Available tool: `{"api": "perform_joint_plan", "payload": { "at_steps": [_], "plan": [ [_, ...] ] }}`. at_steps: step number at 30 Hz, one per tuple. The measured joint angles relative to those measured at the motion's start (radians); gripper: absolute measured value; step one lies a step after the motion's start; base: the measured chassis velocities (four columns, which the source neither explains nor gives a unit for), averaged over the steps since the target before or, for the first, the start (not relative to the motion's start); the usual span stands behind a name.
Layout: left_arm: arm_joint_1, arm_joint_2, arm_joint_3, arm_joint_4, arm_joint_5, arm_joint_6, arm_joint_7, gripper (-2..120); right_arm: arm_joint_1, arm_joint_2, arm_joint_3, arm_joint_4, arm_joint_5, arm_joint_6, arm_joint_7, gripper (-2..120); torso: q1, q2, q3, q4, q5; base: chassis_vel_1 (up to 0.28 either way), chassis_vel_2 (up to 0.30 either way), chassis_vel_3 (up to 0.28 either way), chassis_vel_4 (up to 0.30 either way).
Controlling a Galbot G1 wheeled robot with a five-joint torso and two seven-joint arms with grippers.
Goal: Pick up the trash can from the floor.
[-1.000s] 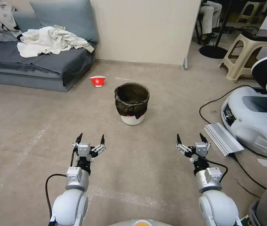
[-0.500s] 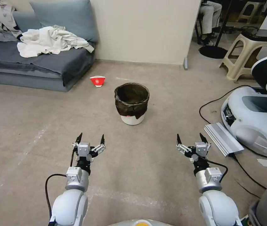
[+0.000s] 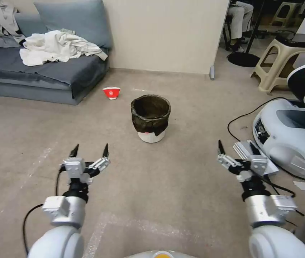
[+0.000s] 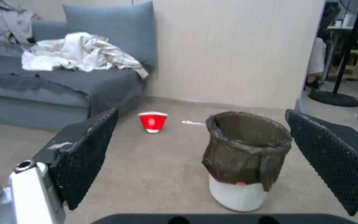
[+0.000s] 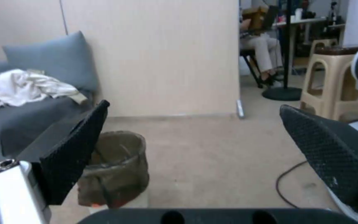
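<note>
From the head view, the trash can [image 3: 151, 118] stands upright on the floor [image 3: 181, 179], its dark bag folded over the rim and the white base showing below. The left claw [image 3: 89, 151] hovers above the floor, near the can on the robot's left, its two dark fingers spread apart and holding nothing. The right claw [image 3: 237, 148] hovers on the robot's right, also spread and empty, close to a grey ridged panel [image 3: 254, 157] lying beside a white robot base [image 3: 292, 139]. A red-and-white paper bowl [image 3: 111, 92] sits on the floor beyond the can, near a grey sofa [image 3: 44, 71] with crumpled cloth on it. In the left wrist view, the trash can [image 4: 245, 161] appears between the spread fingers [image 4: 89, 155] of the left claw [image 4: 204, 155], well apart from both, with the bowl [image 4: 153, 122] behind it. In the right wrist view, the trash can [image 5: 119, 169] stands partly behind one finger [image 5: 73, 158] of the open right claw [image 5: 195, 161], and a beige stool [image 5: 330, 84] stands farther back.
</note>
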Motion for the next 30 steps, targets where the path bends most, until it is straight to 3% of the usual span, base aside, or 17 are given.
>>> {"api": "perform_joint_plan", "payload": {
  "at_steps": [30],
  "plan": [
    [-0.017,0.006,-0.008,0.036,0.000,-0.002,0.001,100,0.024,-0.028,-0.003,-0.057,0.040,0.045,-0.030,100,0.000,0.000,0.000,0.0000,-0.0005,-0.006,0.007,0.009,-0.006]
  ]
}}
